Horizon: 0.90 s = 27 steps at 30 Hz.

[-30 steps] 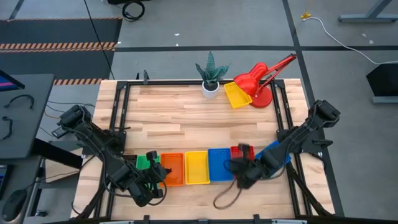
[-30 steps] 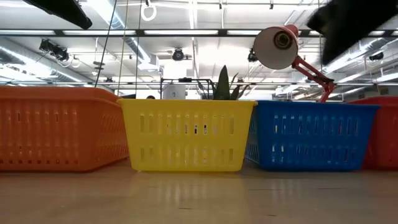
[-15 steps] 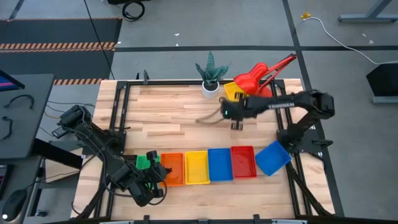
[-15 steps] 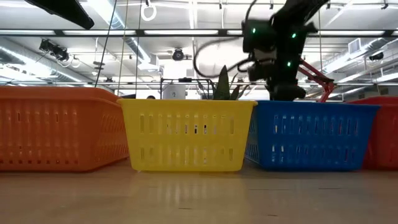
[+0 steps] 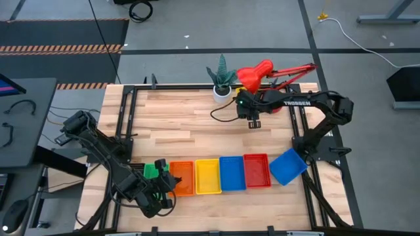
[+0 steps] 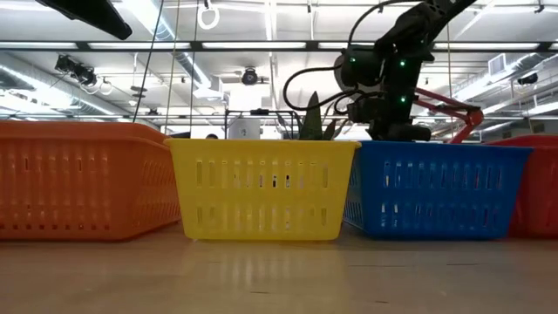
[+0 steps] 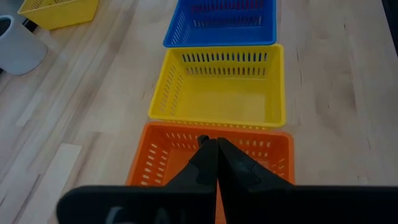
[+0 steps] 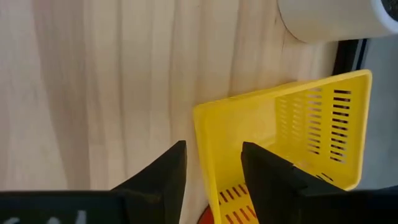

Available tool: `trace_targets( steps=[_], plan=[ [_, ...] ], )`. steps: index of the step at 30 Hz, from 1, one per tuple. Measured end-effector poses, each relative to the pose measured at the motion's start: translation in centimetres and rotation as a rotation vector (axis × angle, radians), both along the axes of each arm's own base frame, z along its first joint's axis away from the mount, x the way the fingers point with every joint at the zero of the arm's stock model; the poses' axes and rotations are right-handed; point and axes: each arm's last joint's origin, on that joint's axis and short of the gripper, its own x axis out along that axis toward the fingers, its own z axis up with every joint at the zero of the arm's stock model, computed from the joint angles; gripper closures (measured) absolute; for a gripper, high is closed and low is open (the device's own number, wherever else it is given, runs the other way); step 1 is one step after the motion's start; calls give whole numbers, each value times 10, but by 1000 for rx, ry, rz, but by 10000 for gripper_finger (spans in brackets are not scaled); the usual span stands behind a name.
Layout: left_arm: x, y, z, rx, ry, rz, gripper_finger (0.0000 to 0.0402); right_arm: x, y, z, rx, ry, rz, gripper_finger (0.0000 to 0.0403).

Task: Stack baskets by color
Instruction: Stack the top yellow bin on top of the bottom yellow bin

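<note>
At the far side of the table, your right gripper (image 5: 254,122) hangs with its two fingers (image 8: 163,177) spread apart and one short wall of the loose yellow basket (image 8: 283,146) between them — the fingers do not press it, so nothing is held. This basket lies just beside the white plant pot (image 8: 333,17) and near the red lamp (image 5: 259,73), which partly covers it from above.

Your left gripper (image 5: 159,195) waits at the near left corner, fingers pressed together with nothing between them, above the orange basket (image 7: 211,158).

Along the near edge you have a row of baskets, touching side by side: green (image 5: 153,170), orange, yellow (image 5: 208,176), blue (image 5: 232,173), red (image 5: 256,170). One more blue basket (image 5: 287,166) sits turned at an angle, just beside the red one.
</note>
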Motion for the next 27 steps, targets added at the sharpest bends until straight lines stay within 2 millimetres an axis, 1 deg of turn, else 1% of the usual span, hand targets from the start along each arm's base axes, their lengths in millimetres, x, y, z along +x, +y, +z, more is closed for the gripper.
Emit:
trace_targets(
  steps=[6, 10, 14, 19, 21, 23, 27],
  plan=[
    [0, 0, 0, 0, 0, 0, 395, 3, 6, -1, 0, -7, 21, 238],
    [-1, -1, 0, -1, -1, -3, 395, -3, 7, -17, -18, 5, 19, 227],
    [-1, -2, 0, -8, -7, -7, 395, -7, 5, -30, -144, 11, -21, 227],
    [-1, -2, 1, -10, -9, -7, 395, -10, 5, -37, -108, -3, 10, 237],
    [-1, -2, 1, -10, -9, -7, 395, -11, 5, -39, -70, -7, 32, 248],
    [-1, -2, 1, -10, -9, -7, 395, -12, 5, -40, -37, -19, 41, 270],
    [-1, -2, 1, -11, -10, -7, 395, -8, 13, -41, 0, -49, 42, 344]
  ],
)
